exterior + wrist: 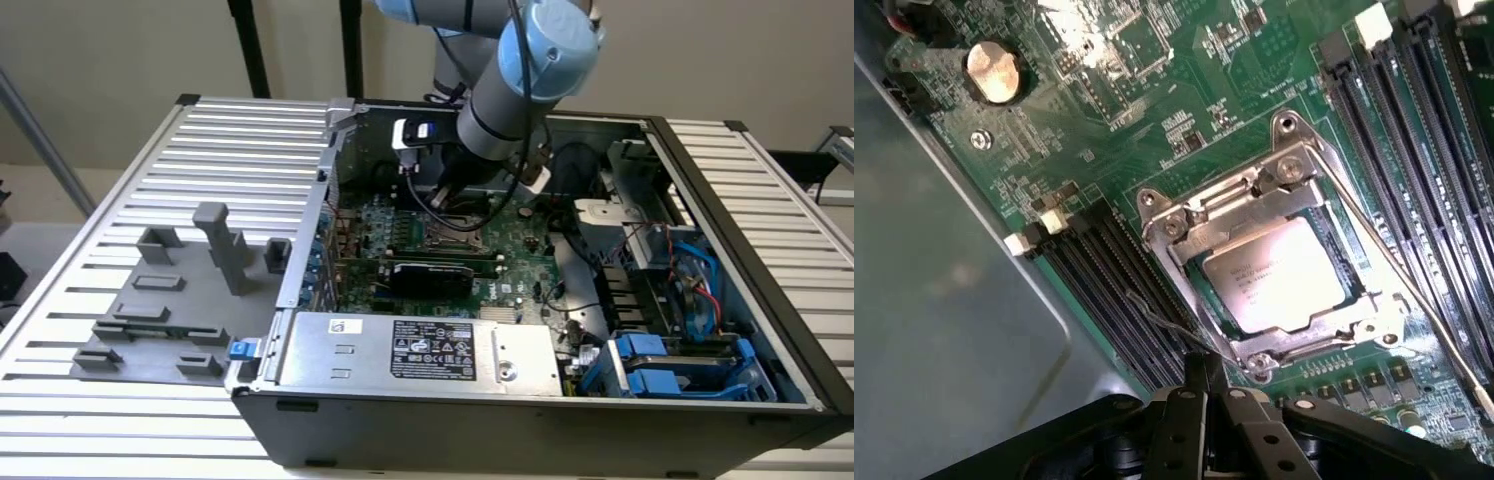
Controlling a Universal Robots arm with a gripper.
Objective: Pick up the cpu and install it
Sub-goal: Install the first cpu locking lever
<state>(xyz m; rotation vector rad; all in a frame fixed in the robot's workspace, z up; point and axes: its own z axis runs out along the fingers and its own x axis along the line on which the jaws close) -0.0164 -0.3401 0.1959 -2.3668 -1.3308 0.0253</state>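
The cpu (1279, 275) lies flat in the motherboard socket, its pale silver top showing through the metal load plate (1254, 190) that frames it. A thin wire lever (1414, 310) runs along one side of the socket. My gripper (1204, 368) hovers just off the socket's corner, its black fingers shut together with nothing between them. In the exterior view the arm reaches down into the open computer case, and the gripper (449, 205) hangs just above the socket (450, 237) near the middle of the green motherboard.
Black memory slots (1124, 290) flank the socket on two sides. A coin battery (991, 72) sits on the board. The case holds a grey power supply (414, 350), blue drive bays (667, 365) and cables. Grey fixture blocks (174, 290) stand on the slatted table at the exterior view's left.
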